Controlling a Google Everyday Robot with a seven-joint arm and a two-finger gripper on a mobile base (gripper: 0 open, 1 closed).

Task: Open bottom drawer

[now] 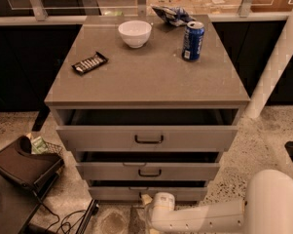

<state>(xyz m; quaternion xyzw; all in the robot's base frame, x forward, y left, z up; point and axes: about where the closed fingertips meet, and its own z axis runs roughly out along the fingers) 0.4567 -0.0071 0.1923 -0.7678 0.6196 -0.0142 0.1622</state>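
My gripper [147, 200] at the bottom drawer [112, 193] front, centre; wide open. Rigid drawer should slide lightly, pulled by its handle, hidden here.

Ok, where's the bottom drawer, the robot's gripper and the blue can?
bottom drawer [112, 193]: camera view, left part of its grey front.
gripper [146, 199]: camera view, its tip, low against the bottom drawer's front.
blue can [192, 42]: camera view, middle of its side.

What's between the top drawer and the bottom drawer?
The middle drawer, pulled slightly out, as the camera view shows. The tool is low, at the front of the bottom drawer.
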